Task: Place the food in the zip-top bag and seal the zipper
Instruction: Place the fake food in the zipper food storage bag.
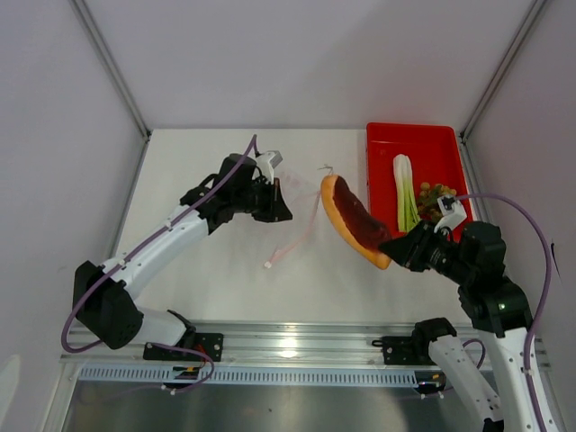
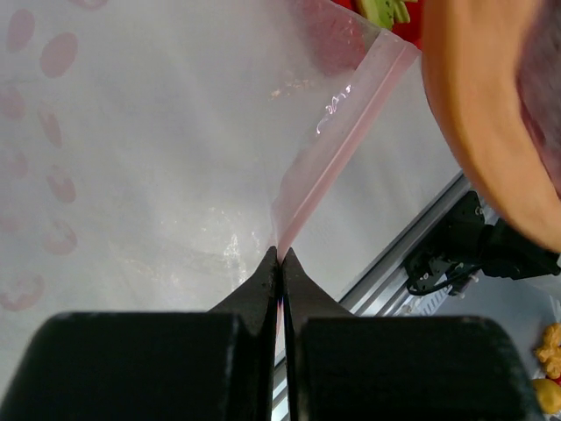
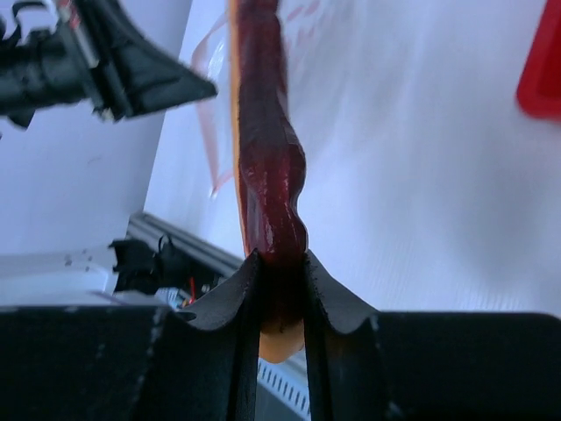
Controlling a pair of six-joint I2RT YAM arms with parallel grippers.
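My right gripper (image 1: 401,248) is shut on the near end of the orange-skinned dark-red wedge (image 1: 355,220), holding it above the table. In the right wrist view the wedge (image 3: 267,149) runs up from between the fingertips of that gripper (image 3: 279,259). My left gripper (image 1: 280,203) is shut on the zip-top bag (image 1: 302,214), pinching its edge at the pink zipper (image 2: 342,132). The clear bag (image 2: 158,158) hangs lifted beyond this gripper (image 2: 280,256), with the wedge (image 2: 478,105) close at its right. The zipper (image 1: 295,241) trails down to a small white tab (image 1: 268,265). The leek stalk (image 1: 405,202) and grapes (image 1: 435,196) lie in the red tray.
The red tray (image 1: 423,144) stands at the back right, its corner (image 3: 543,79) showing in the right wrist view. A metal rail (image 1: 288,346) with both arm bases runs along the near edge. White walls close in the table on three sides.
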